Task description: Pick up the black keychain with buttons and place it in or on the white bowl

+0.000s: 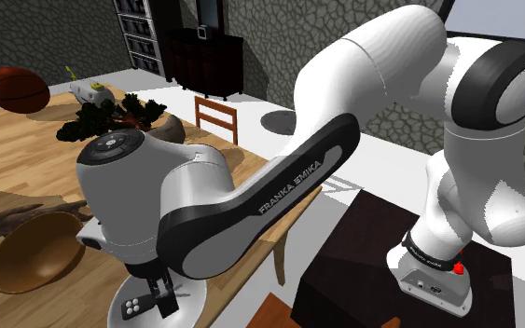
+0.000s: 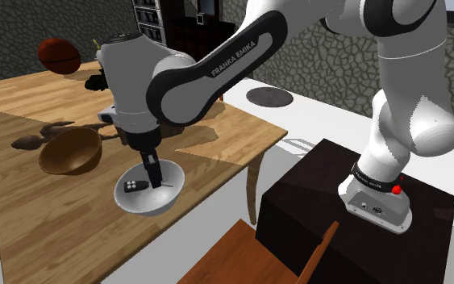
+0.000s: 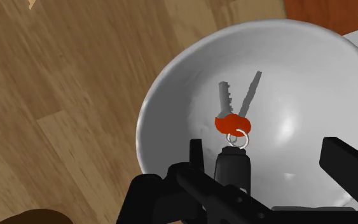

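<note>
The black keychain fob with buttons (image 2: pixel 134 186) lies inside the white bowl (image 2: pixel 165 202), near the table's front edge. Its ring, red tag and two grey keys (image 3: pixel 238 102) rest on the bowl's floor (image 3: pixel 298 76). My gripper (image 2: pixel 154 174) hangs just over the bowl, fingers pointing down into it. It is open: the fob (image 3: pixel 233 167) sits between the fingers (image 3: pixel 196 153) with a gap on each side, closer to one of them. In the shoulder view the fob (image 1: pixel 137 306) shows beside the gripper (image 1: pixel 162 298), inside the bowl (image 1: pixel 190 303).
A brown wooden bowl (image 2: pixel 70 151) stands close beside the white one, with a brown figurine (image 2: pixel 39 137) behind it. A dark red ball (image 1: pixel 16 88) and dark leafy items (image 1: pixel 111 116) lie farther back. A wooden chair (image 2: pixel 257 250) stands at the table's front.
</note>
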`<state>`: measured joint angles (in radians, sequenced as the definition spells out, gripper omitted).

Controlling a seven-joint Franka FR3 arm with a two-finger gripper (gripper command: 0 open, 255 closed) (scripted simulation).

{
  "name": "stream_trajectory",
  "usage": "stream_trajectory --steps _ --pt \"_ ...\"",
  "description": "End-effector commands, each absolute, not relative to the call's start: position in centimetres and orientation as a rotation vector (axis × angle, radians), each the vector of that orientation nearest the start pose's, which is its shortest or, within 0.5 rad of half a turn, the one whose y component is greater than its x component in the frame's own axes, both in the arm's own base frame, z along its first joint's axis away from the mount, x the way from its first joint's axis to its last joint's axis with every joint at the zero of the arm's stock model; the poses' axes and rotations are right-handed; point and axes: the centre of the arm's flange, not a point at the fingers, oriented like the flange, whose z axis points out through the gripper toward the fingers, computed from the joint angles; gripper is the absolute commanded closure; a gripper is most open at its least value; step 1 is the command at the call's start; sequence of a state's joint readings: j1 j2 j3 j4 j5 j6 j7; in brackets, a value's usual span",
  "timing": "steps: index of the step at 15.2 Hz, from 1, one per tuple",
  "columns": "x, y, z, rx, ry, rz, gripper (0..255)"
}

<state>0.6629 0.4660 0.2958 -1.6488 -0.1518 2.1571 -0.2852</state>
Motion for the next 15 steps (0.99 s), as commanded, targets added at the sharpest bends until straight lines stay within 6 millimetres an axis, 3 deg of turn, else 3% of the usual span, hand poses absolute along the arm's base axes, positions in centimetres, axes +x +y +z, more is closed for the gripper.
stream_trajectory --steps 1,3,7,15 --pt "41.4 53.8 35.8 -2.491 -1.874 -0.095 0" --pt "41.4 53.8 35.8 -2.491 -1.874 -0.095 0" --pt "41.3 53.6 40.8 -2.491 -1.874 -0.095 0" --pt "41.3 53.6 40.8 -2.491 -1.874 -0.095 0"
